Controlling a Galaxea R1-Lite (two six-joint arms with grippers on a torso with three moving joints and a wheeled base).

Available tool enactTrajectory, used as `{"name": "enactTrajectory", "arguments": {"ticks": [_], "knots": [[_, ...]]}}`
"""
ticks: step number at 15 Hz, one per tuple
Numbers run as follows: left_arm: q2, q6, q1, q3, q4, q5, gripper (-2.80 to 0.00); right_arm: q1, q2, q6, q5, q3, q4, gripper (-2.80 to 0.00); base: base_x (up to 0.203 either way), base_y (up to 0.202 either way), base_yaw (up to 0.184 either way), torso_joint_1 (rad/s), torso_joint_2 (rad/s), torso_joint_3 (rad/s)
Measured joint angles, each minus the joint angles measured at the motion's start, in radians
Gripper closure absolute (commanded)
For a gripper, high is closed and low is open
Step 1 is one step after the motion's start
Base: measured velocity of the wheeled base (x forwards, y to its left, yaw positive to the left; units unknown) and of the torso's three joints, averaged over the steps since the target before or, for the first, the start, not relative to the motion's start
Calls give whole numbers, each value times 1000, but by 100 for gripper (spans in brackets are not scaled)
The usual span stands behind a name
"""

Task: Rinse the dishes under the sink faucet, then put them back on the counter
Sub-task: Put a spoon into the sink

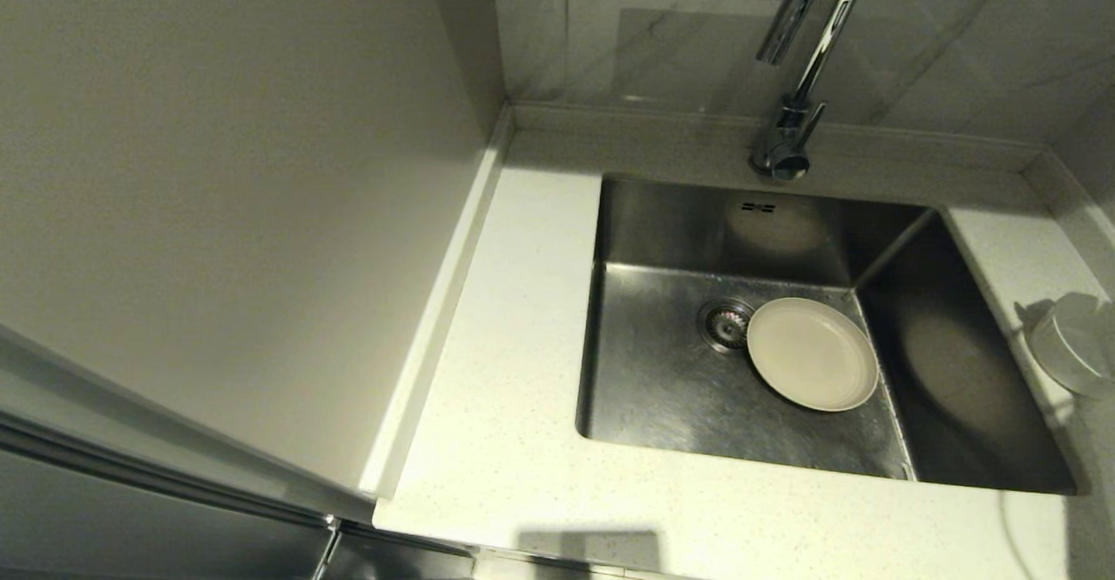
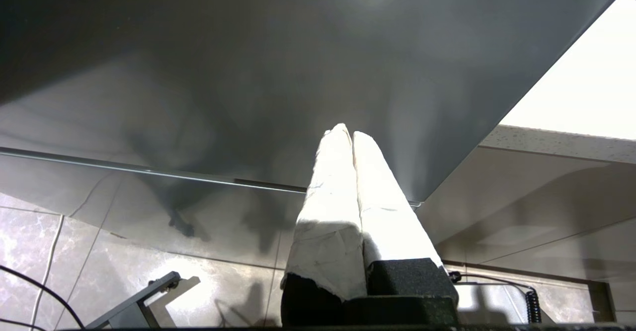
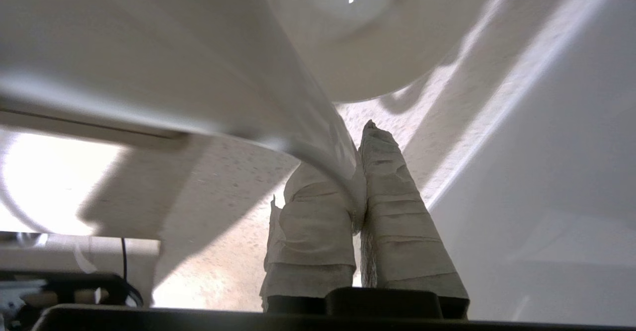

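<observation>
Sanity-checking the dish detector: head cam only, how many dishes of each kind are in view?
plate: 1, in the sink
bowl: 1, at the counter's right edge, partly cut off
spoon: 0 visible
Total: 2

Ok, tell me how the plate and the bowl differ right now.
The plate lies flat on the sink floor beside the drain; the bowl is at the counter right of the sink. Both are free; the right gripper pinches another pale piece. Both are round and pale.
</observation>
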Motion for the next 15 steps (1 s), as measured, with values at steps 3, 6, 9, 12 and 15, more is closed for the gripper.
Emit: {"name": "enactTrajectory", "arguments": {"ticks": [3, 6, 9, 12, 15], "knots": [[0, 0, 0, 0, 0, 0, 0, 85, -53, 53, 16, -16, -21, 0, 0, 0, 0, 0, 0, 0], [0, 0, 0, 0, 0, 0, 0, 289, -59, 280, -88, -23, -140, 0, 0, 0, 0, 0, 0, 0], [0, 0, 0, 0, 0, 0, 0, 505, -19, 542, -291, -17, -267, 0, 0, 0, 0, 0, 0, 0], [0, 0, 0, 0, 0, 0, 0, 617, 39, 670, -422, 20, -353, 0, 0, 0, 0, 0, 0, 0], [0, 0, 0, 0, 0, 0, 0, 646, 85, 674, -467, 125, -443, 0, 0, 0, 0, 0, 0, 0]]}}
